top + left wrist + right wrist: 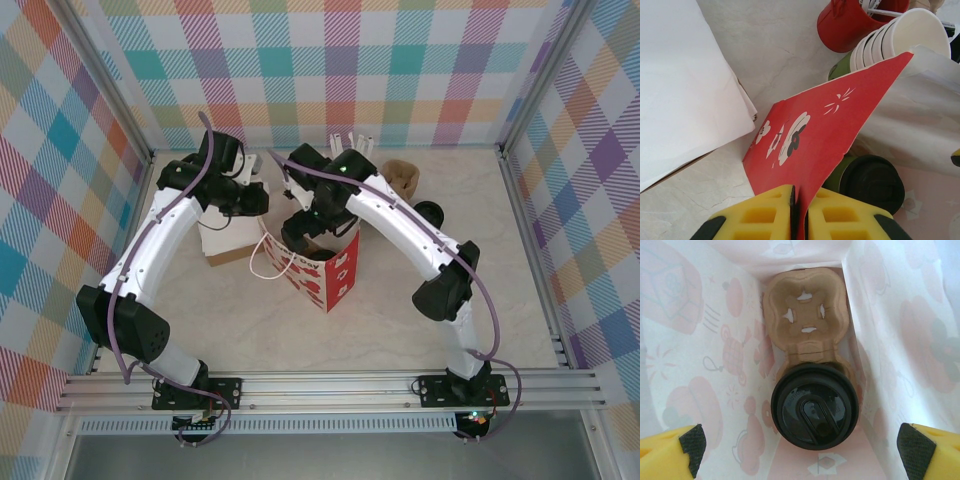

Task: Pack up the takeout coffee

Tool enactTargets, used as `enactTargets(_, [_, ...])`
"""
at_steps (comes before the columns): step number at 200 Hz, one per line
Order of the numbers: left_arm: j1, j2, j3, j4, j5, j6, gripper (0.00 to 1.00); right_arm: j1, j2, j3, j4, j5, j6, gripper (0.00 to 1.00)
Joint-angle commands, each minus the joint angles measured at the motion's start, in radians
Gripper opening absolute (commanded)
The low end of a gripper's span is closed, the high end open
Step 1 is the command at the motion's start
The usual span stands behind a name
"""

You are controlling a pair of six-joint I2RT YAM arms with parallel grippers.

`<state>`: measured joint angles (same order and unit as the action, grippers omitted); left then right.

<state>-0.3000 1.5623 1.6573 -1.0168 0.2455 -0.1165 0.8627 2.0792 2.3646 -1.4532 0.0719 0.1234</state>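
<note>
A: Where's the coffee cup (815, 407)?
B: Inside the red bag (810, 135), standing in the near pocket of a brown pulp tray (802, 307). Its black lid (872, 182) hides most of it. Just a sliver of green side shows in the left wrist view.
A: Fingers?
B: Left fingers (785, 205) are pinched shut on the bag's top edge. Right fingers (675, 452) are spread wide w/ nothing held, above the cup inside the bag, tips cut off at the frame's bottom corners.
A: Any writing?
B: Raised marks on the lid, too small to read. The bag has white blossom prints outside, pale pink pics inside.
A: Room?
B: Tight. The bag walls sit close on both sides of the tray. On the tabletop (790, 45) a white-topped cardboard box is just beside it. A cup stack (900, 37) and a red tub (847, 22) are behind, the tub cut off by the frame. In the top view the arms cover the bag's mouth.
</note>
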Motion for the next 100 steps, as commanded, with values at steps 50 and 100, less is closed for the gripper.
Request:
enactTargets(50, [0.010,-0.016,-0.021,0.008,0.018,-0.015,0.16,-0.006,-0.093,0.087,-0.058,0.018,0.031,1.00])
enactTargets(100, [0.010,-0.015,-0.021,0.011,0.021,-0.018,0.17,-0.019,-0.167,0.089,-0.040,0.040,0.039,0.98])
